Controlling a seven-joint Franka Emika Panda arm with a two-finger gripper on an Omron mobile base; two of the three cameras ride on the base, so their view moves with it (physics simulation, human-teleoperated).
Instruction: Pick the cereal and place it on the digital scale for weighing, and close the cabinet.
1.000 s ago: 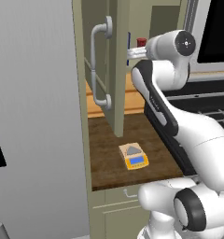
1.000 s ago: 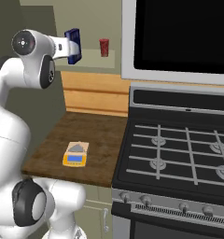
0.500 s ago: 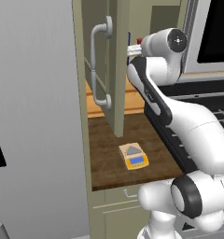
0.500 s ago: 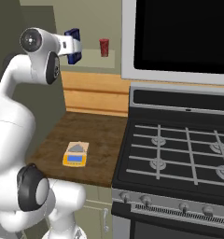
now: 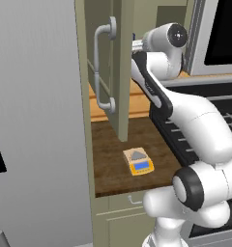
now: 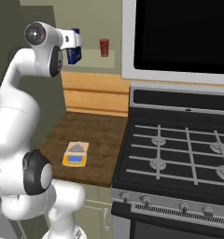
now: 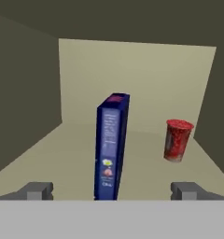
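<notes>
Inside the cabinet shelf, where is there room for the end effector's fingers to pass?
Bare shelf lies left of the cereal up to the dark side wall, and between it and the red cup. The open end effector straddles the box. Tightest by the cup.

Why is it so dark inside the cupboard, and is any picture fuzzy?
Hand view: the cabinet's back wall is lit, its side walls and ceiling shadowed; the cereal and red cup look slightly soft. Right base view: the oven window is flat black, no glare.
</notes>
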